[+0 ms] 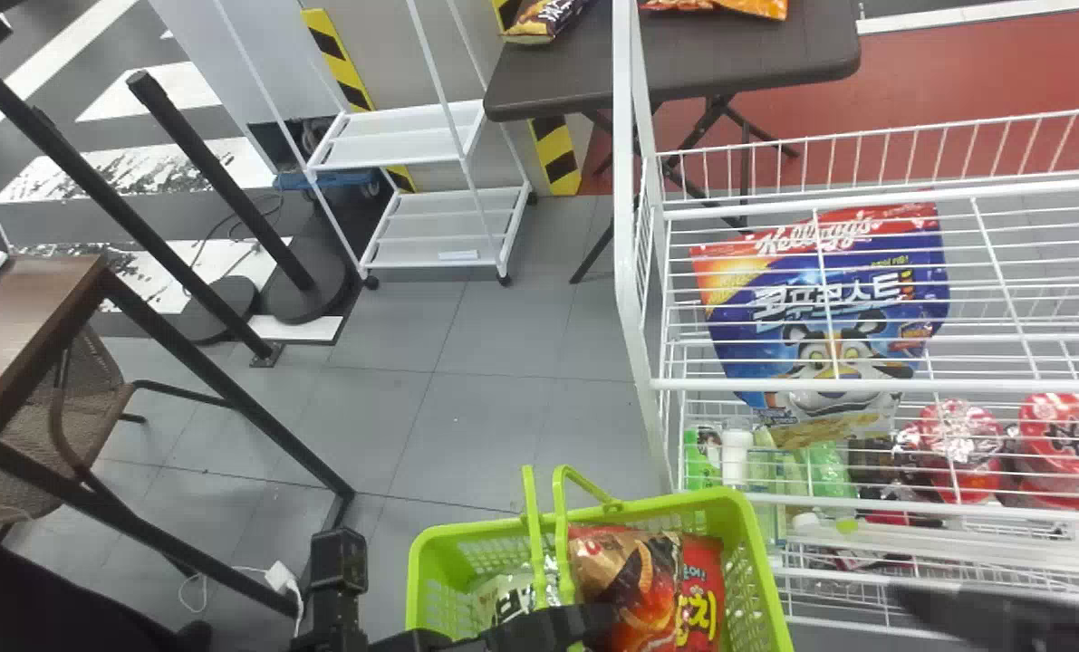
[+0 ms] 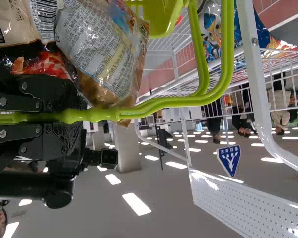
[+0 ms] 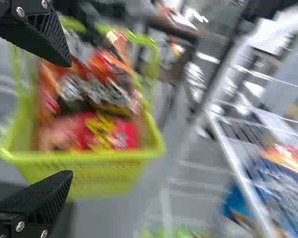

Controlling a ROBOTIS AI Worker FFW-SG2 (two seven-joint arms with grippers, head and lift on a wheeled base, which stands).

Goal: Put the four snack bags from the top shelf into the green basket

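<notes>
At the head view's bottom edge my left gripper is at the green basket. In the left wrist view the left gripper is shut on the basket's handles. A silvery bag, a brown-orange bag and a red bag lie in the basket. A blue-and-red bag stands behind the white wires of the rack. My right gripper is a dark blur in front of the rack at the lower right; in the right wrist view the right gripper is open, nothing between its fingers.
The white wire rack rises just right of the basket, with packages and bottles on its lower levels. A dark table with bags stands at the back, a brown desk at the left, and a white cart farther off.
</notes>
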